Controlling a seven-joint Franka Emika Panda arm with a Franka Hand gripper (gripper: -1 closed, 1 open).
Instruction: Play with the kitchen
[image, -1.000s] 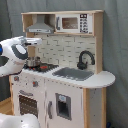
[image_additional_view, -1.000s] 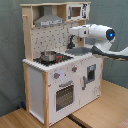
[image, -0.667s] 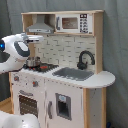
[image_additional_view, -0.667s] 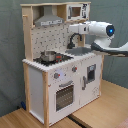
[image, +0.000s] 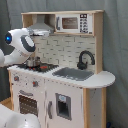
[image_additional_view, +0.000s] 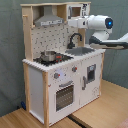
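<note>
Kitchen (image: 65, 75), a tall white and wood toy set, fills the middle of both exterior views. The robot arm's white head (image_additional_view: 92, 23) sits at the upper right of the second exterior view, level with the upper cabinet (image_additional_view: 75, 11), above the grey sink (image_additional_view: 80, 51). Whether its fingers are apart cannot be told.

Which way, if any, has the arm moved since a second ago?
Yes. In the second exterior view the arm has risen, from about faucet height up toward the upper cabinet.
</note>
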